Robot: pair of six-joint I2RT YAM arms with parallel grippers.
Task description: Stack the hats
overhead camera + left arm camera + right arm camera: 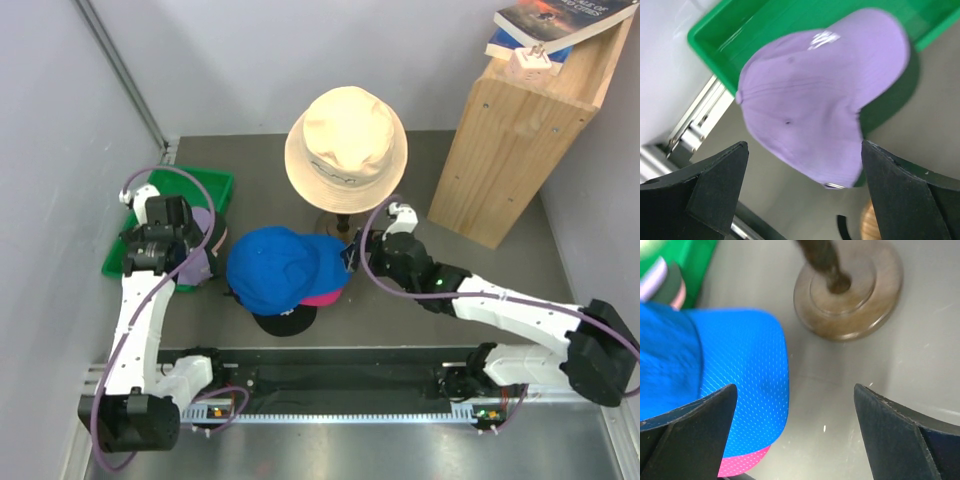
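Caps first, from the near edge outward.

- Arm bases sit on a rail [340, 410] along the near edge. Bare table [400, 330] lies between the rail and the pile.
- Centre pile: the black cap [285, 322] is at the bottom, only its near rim showing. The magenta cap [326, 297] is above it, a sliver out at the right. The blue cap [280, 268] lies on top and covers most of both.
- Right gripper [795, 390] is at the pile's right edge, jaws spread wide with nothing between them. In the wrist view the blue brim's curved edge runs beside one finger, with bare table under the gap.
- Open room is to the right of the pile, between it and the right arm.
- Left gripper [802, 165] is above the lavender cap [815, 100], jaws wide and one finger showing at each side of the crown, not gripping. Whether it touches the cloth I cannot tell.
- The lavender cap straddles the rim of the green tray [740, 30], left of the pile: logo end over the tray, strap end over the table. Tight there, with the wall just beyond the tray.
- Farther back, just beyond the blue brim, is the round wooden stand base [850, 290].
- A beige bucket hat [345, 145] sits on top of the stand.
- Far right is a tall wooden box [520, 140] with books [560, 20] on top.
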